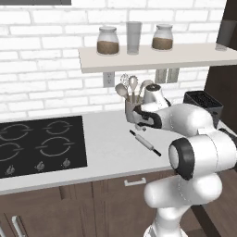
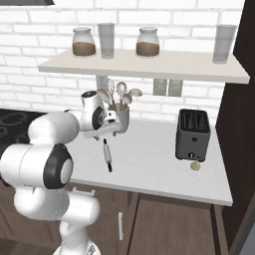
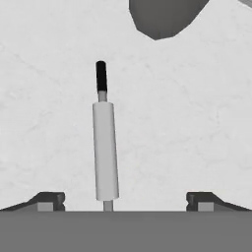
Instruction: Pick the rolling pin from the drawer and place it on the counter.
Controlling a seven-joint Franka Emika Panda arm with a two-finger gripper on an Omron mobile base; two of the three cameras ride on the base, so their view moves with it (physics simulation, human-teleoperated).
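The rolling pin (image 1: 145, 142) (image 2: 106, 154) lies flat on the pale counter (image 1: 106, 155) (image 2: 154, 162), a white roller with dark handle ends. My gripper (image 1: 140, 126) (image 2: 105, 132) hangs just above it, pointing down. In the hand view the rolling pin (image 3: 105, 150) runs lengthwise away from me on the counter (image 3: 187, 123). My gripper (image 3: 125, 202) is open there, its fingertips (image 3: 49, 201) standing wide apart on either side, touching nothing. The drawer is below the counter.
A utensil holder (image 1: 132, 107) (image 2: 121, 117) stands right behind the gripper. A dark toaster (image 2: 192, 133) (image 1: 203, 104) sits to the right, with a small round yellowish item (image 2: 195, 166) before it. The black cooktop (image 1: 39, 143) lies left. A shelf (image 2: 149, 67) with jars hangs overhead.
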